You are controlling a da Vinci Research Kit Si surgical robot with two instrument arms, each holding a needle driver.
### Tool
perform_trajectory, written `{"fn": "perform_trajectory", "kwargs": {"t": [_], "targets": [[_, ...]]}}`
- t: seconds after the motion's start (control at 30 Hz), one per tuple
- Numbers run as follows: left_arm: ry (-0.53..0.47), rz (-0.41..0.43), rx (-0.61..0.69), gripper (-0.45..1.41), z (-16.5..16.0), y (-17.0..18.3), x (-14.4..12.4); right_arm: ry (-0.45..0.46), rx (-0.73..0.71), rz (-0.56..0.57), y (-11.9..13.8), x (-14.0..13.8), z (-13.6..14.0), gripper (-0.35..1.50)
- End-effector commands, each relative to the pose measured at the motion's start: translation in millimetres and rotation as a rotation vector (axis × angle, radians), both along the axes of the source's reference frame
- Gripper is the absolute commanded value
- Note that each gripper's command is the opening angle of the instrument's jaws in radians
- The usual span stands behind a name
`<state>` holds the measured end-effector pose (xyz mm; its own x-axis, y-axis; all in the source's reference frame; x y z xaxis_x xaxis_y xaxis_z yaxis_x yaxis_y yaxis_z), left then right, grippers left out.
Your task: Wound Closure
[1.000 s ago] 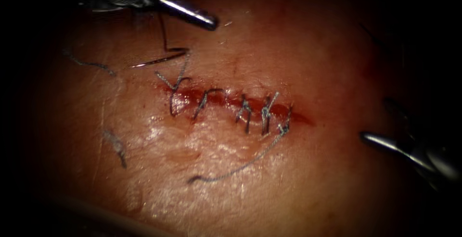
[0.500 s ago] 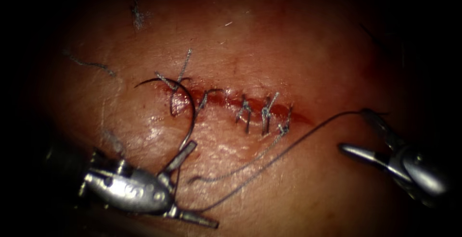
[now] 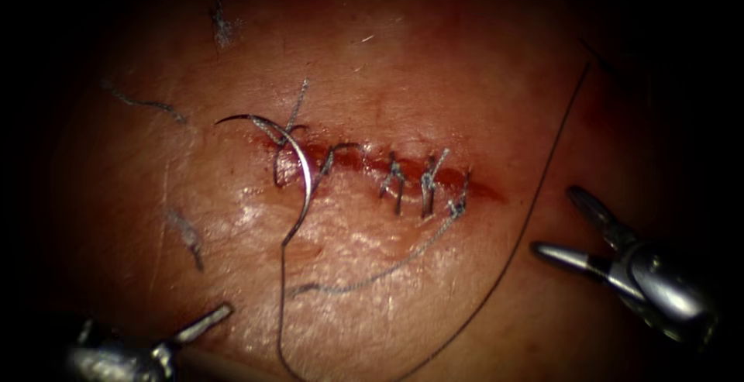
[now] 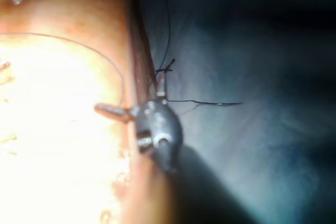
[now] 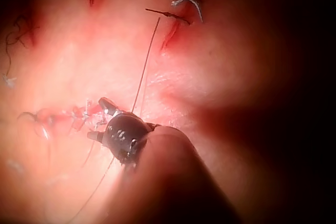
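Stitches already close most of the cut, and we see the needle lying free at its left end, thread trailing, while our left pincer and right pincer gape empty.

Landmark: you can place everything here against the tissue.
Surroundings: all round the tissue your endoscope view drops into darkness, with no wall, floor or furniture to make out.
Light: it falls from above and is strongest on the middle of the tissue, where you get a wet glare; it fades toward the edges.
Underlay: in your left wrist view a creased grey-blue sheet lies just beside the tissue's edge.
Shade: a dark shadow lies across that sheet, close to the tissue.
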<state>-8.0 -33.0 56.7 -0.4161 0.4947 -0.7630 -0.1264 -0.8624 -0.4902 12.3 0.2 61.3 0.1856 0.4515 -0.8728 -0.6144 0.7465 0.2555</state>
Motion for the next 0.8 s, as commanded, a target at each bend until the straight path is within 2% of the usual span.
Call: {"fn": "perform_trajectory", "kwargs": {"t": [0.03,0.1,0.23,0.33,0.37,0.43,0.53,0.6,0.63,0.67,0.8], "targets": [[0.007,-0.016,0.012,1.04,-0.1,-0.4,0.0,0.005,0.002,-0.001,-0.3,1.0,0.5,1.48],[0.031,-0.046,0.014,0.96,-0.7,1.1,-1.4,0.004,0.002,-0.001,-0.3,1.1,0.5,1.48],[0.135,-0.017,0.010,0.91,3.5,0.4,-5.1,0.005,0.005,-0.006,-0.5,0.9,0.1,1.48],[0.208,-0.012,0.006,0.88,7.7,0.2,-5.8,0.009,0.009,-0.009,-0.5,0.9,-0.4,1.48],[0.254,-0.010,0.005,0.84,9.6,0.7,-5.5,0.012,0.011,-0.012,-0.5,0.9,-0.7,1.47],[0.299,-0.008,-0.003,0.79,11.2,1.7,-4.8,0.015,0.013,-0.016,-0.5,0.9,-1.0,1.47],[0.314,-0.026,0.003,0.78,11.4,2.9,-4.1,0.016,0.012,-0.017,-0.6,1.1,-1.0,1.47],[0.317,-0.031,0.008,0.67,11.0,3.0,-4.2,0.016,0.012,-0.016,-0.5,1.2,-1.0,1.47],[0.324,-0.039,0.008,0.57,11.0,2.9,-4.7,0.016,0.012,-0.016,-0.5,1.3,-1.0,1.47],[0.326,-0.042,0.008,0.56,11.0,2.8,-4.9,0.016,0.012,-0.016,-0.6,1.4,-1.0,1.47],[0.348,-0.017,0.017,0.61,13.0,1.1,-7.4,0.018,0.012,-0.018,-0.6,1.5,-1.2,1.47]]}}
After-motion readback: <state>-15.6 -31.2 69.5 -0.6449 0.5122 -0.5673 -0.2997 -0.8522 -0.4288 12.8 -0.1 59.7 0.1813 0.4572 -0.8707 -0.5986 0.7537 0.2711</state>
